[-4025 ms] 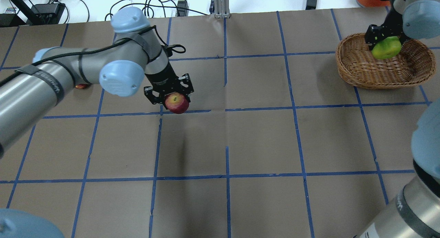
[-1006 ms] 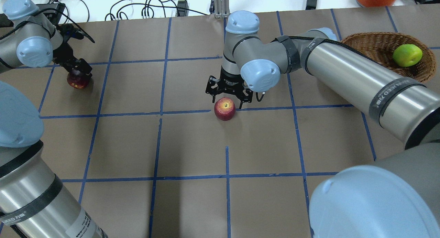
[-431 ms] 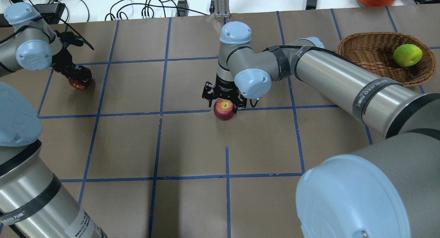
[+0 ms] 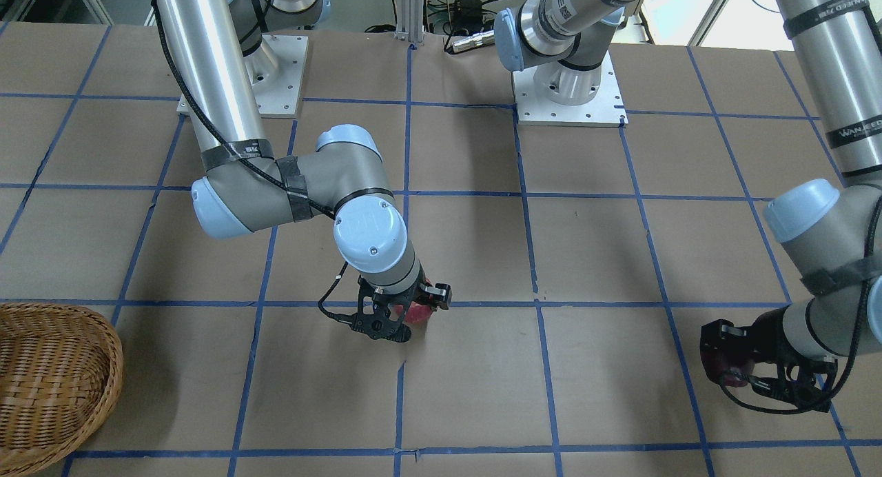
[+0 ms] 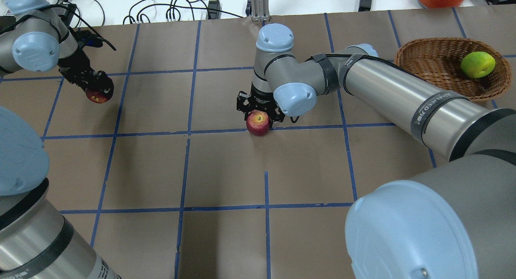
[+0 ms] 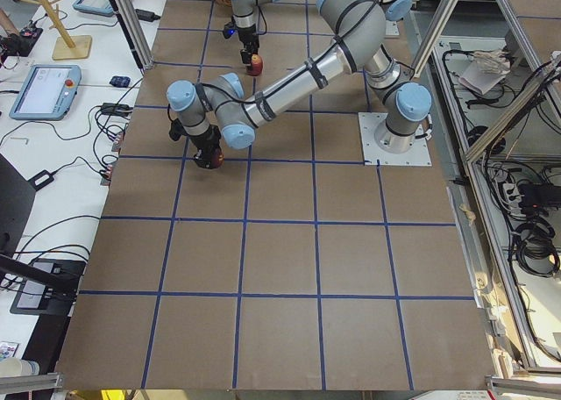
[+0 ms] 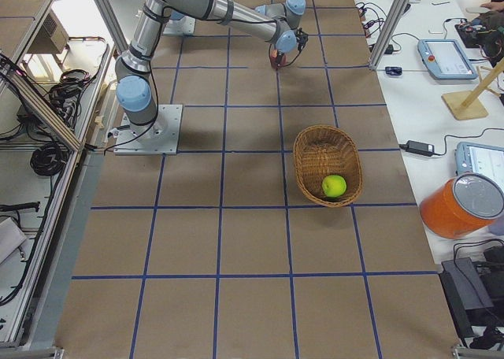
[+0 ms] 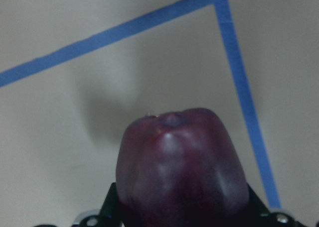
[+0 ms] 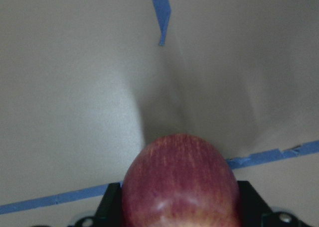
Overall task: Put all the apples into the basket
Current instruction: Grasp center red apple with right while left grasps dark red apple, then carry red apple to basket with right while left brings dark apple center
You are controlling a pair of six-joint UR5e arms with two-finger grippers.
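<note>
Sitting on the counter (image 5: pixel 225 170) at its right end, the basket (image 5: pixel 435 61) holds only the green apple (image 5: pixel 478 64), so one of three is done. The right hand (image 5: pixel 259 118) pinches the red apple (image 5: pixel 258 125) mid-counter. The left hand (image 5: pixel 96 89) pinches the maroon apple (image 5: pixel 98 96) far left. Both apples are yet to reach the basket.

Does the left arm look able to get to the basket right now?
Probably not: the left claw, gripping the maroon apple, sits at the table's opposite end from the basket.
</note>
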